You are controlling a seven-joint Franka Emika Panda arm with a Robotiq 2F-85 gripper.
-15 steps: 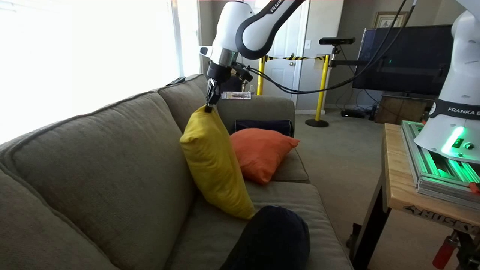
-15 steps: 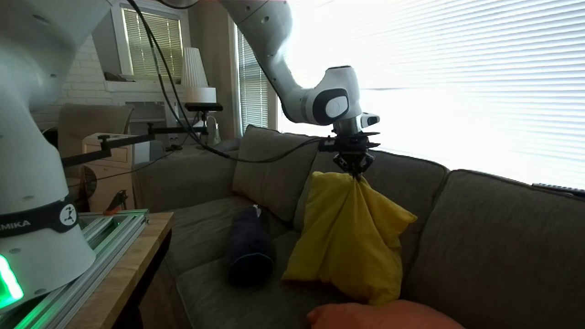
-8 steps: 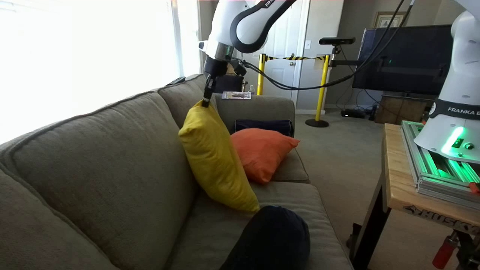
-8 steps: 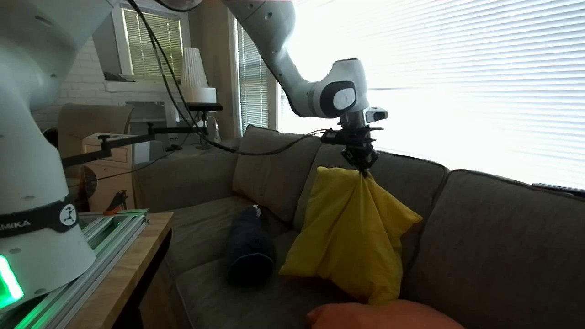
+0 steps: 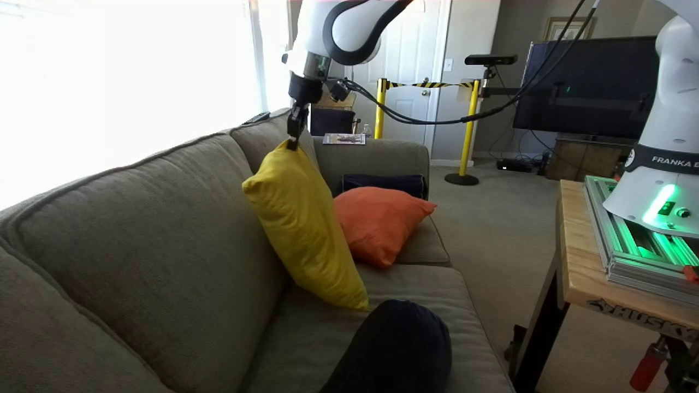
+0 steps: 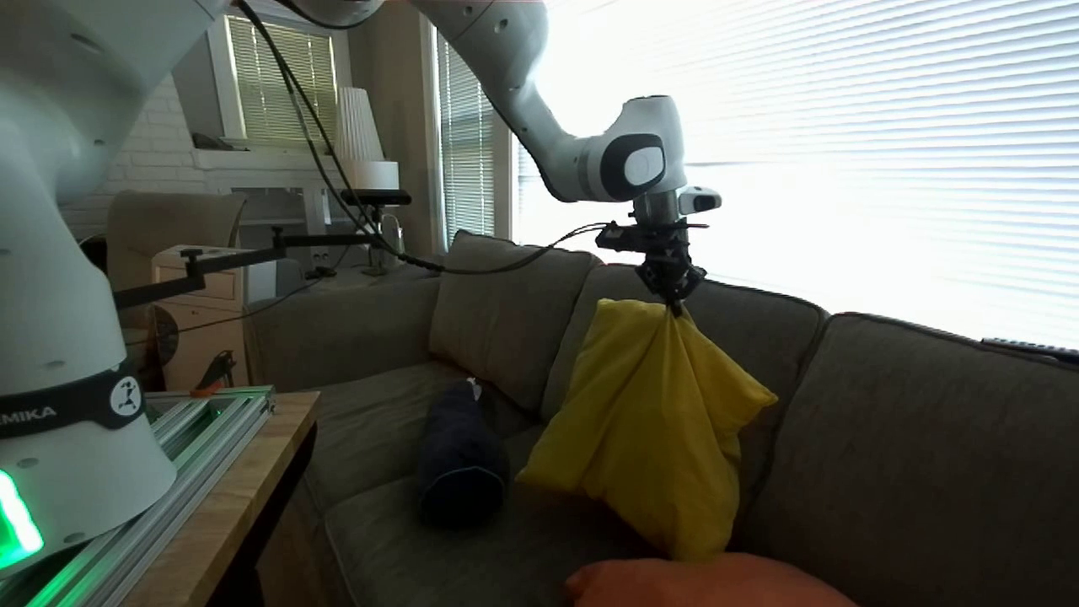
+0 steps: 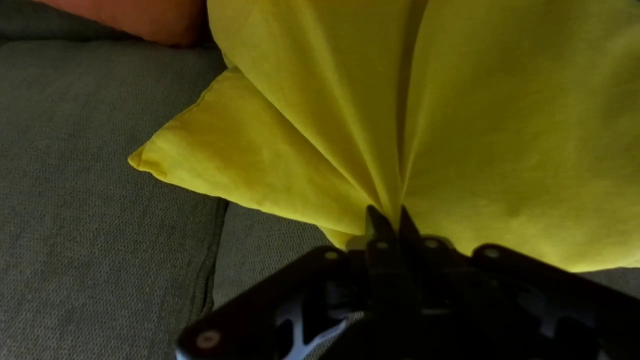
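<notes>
Well, your gripper point(image 7: 388, 214) pinches just an edge of the yellow cushion point(image 6: 653, 421); snagging on the sofa point(image 5: 191, 234) could free it.

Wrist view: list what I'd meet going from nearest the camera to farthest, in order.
The gripper → the yellow pillow, its cloth pinched in that grip → the orange pillow, partly hidden behind the yellow one.

Plain yellow pillow point(image 6: 649, 430), upper edge pinched into fanning folds, tilted, top leaning left toward the sofa backrest point(image 5: 153, 234) in an exterior view
</notes>
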